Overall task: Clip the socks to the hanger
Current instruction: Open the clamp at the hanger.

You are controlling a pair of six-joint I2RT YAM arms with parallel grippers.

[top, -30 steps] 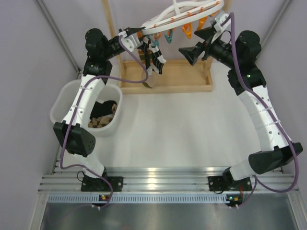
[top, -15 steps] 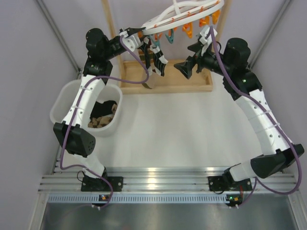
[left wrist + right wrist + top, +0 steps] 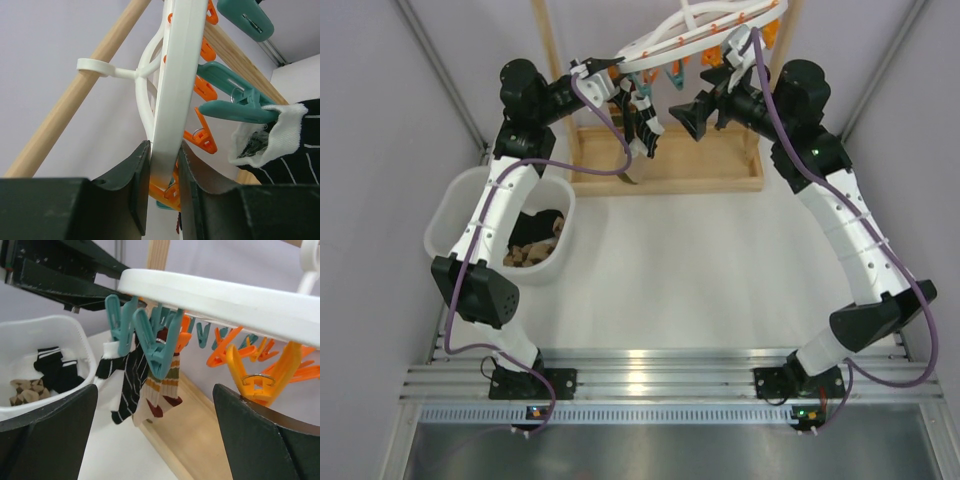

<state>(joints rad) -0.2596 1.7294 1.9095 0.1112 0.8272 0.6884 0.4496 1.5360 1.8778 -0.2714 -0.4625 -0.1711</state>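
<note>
The left claw (image 3: 162, 167) is clamped on the hanger (image 3: 182, 60), whose rim fills the gap between its fingers. Just beyond it, a teal peg (image 3: 240, 107) bites a white-cuffed sock (image 3: 280, 135). The right claw (image 3: 155, 415) gapes wide and empty just under the rim, with a free orange peg (image 3: 262, 375) above 1 finger, several hung socks (image 3: 127, 385) ahead, and more in the tub (image 3: 75, 327) beyond on the surface (image 3: 125, 455). A right grip on the hanger likely comes next: keep the left grip firm until then so the frame cannot swing, then let go with the left, lift 1 sock by its cuff, and feed it squarely into a free peg.
</note>
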